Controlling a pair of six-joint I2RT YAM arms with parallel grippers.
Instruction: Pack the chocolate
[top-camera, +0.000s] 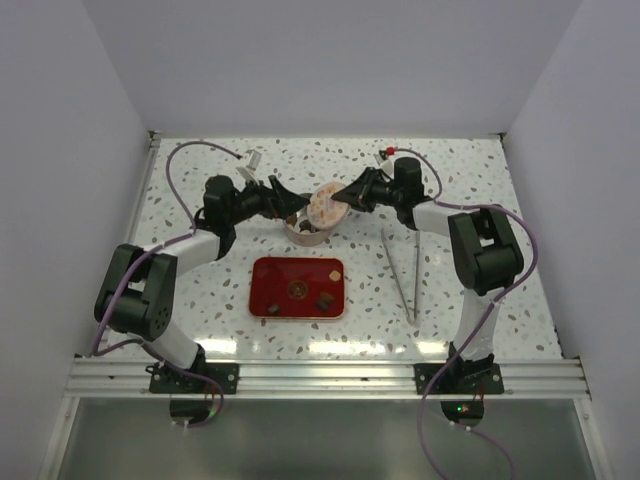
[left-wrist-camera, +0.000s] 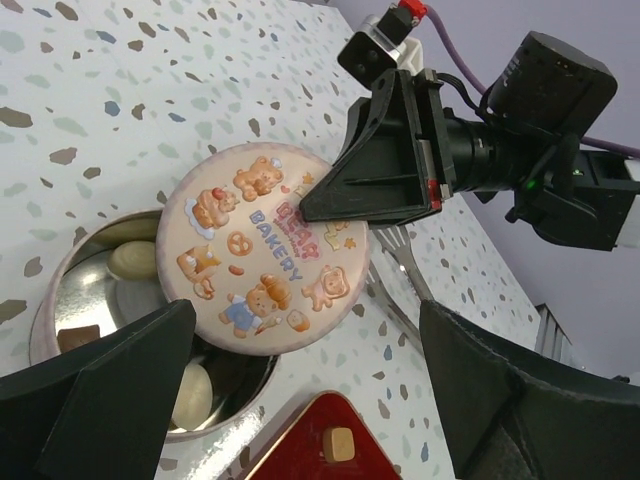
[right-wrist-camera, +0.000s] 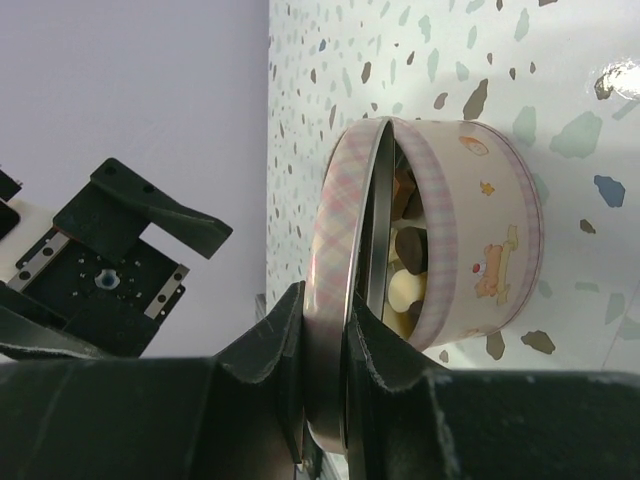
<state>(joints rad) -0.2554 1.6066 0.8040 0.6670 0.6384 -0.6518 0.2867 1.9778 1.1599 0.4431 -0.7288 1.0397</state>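
Pale pink tinplate with a checked rim: the round lid (left-wrist-camera: 262, 250), printed with bears and the word BAKERY, is pinched at its edge between the right fingers (right-wrist-camera: 268, 345), which stand narrow with only the rim's thickness between them. We judge that the edge grip is chosen to leave the lid's underside free to meet the open tin (right-wrist-camera: 485, 235) on the worktop (top-camera: 225, 320). The lid sits tilted over the tin's mouth, covering the side nearer the right arm and leaving the other side open (whether its rim touches the tin's we cannot tell). The left fingers (left-wrist-camera: 105, 395) are spread wide and hold nothing. In the left wrist view they straddle tin and lid from the near side, a stance we take as readiness to steady the tin. The chocolate (right-wrist-camera: 410, 250) lies in two places. Cream and dark pieces sit inside the tin, just under the tilted lid and close beyond the tips of the right fingers, touched by neither pair. Several more lie on the red tray (top-camera: 275, 272), nearer the arm bases and well apart from both pairs of fingers. The metal tweezers (top-camera: 410, 308) lie untouched beside the tray on the right arm's side. With pieces outside the tin, we rate the packing incomplete, and seating the lid now would appear premature.
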